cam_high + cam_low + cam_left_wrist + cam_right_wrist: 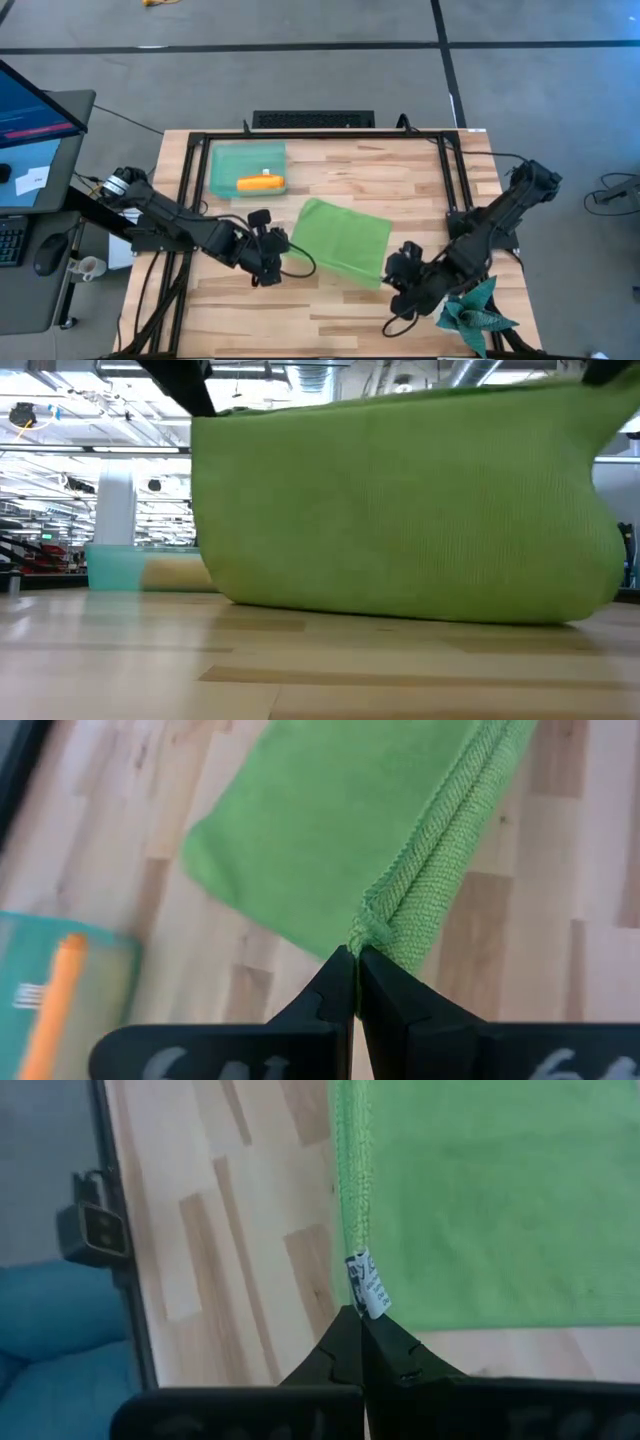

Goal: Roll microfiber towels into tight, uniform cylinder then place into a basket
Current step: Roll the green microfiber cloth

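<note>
A lime green microfiber towel (340, 238) is spread at the table's middle. Its two near corners are raised and its far part lies on the wood. My left gripper (355, 955) is shut on the near left corner, and my right gripper (360, 1320) is shut on the near right corner, which bears a white label. In the low view the green towel (410, 510) hangs as a broad sheet between both grippers. The teal basket (225, 165) stands at the far left with a rolled orange towel (261, 183) lying in it. My left gripper pinches the towel's near left corner (368, 932) between its two fingertips, slanting down from the table's left side. The hemmed edge runs away from the fingers, drawn fairly straight. That corner is lifted clear of the table. My right gripper pinches the towel's near right corner (352, 1275), right at the white label (364, 1288), between its two fingertips. It slants down from the table's right near side. The corner is lifted, and the cloth stretches away toward the other gripper.
A spiky teal star-shaped object (475, 315) lies at the near right corner, close behind my right arm. A black frame rail (190, 180) runs along the table's left and far sides. Bare wood (330, 320) shows along the near edge.
</note>
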Controlling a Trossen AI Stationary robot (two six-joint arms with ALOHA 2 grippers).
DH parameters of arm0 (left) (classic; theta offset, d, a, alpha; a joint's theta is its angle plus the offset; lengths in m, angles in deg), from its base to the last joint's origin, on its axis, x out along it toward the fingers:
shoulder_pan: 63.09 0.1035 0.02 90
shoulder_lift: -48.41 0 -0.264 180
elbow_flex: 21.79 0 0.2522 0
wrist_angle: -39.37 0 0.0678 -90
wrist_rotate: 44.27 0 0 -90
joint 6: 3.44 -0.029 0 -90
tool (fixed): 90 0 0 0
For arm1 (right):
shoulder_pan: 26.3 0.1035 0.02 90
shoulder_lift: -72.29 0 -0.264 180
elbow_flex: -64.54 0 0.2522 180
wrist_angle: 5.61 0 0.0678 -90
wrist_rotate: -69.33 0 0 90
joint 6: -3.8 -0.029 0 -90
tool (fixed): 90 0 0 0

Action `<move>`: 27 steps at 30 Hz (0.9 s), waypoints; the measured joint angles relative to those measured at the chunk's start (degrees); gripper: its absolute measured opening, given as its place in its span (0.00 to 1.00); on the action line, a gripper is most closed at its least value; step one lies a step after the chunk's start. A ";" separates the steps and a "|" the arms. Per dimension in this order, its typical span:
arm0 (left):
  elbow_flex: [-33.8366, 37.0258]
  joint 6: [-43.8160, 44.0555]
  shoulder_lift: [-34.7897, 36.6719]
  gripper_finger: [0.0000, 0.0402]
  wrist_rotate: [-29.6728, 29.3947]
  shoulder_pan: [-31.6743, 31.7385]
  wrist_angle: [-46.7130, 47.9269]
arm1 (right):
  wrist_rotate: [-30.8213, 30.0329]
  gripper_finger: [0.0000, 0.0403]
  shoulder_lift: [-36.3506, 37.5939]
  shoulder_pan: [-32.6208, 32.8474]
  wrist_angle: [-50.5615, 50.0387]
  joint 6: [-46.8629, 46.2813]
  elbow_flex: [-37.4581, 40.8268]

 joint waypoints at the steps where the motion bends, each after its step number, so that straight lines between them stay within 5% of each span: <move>1: 0.57 1.06 0.00 0.00 0.01 -0.45 -0.91 | 0.11 0.02 -1.10 0.03 0.18 -0.02 0.00; 11: 6.25 10.26 -0.07 0.00 -3.06 0.64 -3.75 | -1.26 0.02 -6.78 -2.31 -0.01 0.00 -0.03; 27: 8.35 -1.03 -5.41 0.00 -4.49 16.22 -15.36 | -3.02 0.02 -11.24 -12.10 -13.25 -4.48 0.04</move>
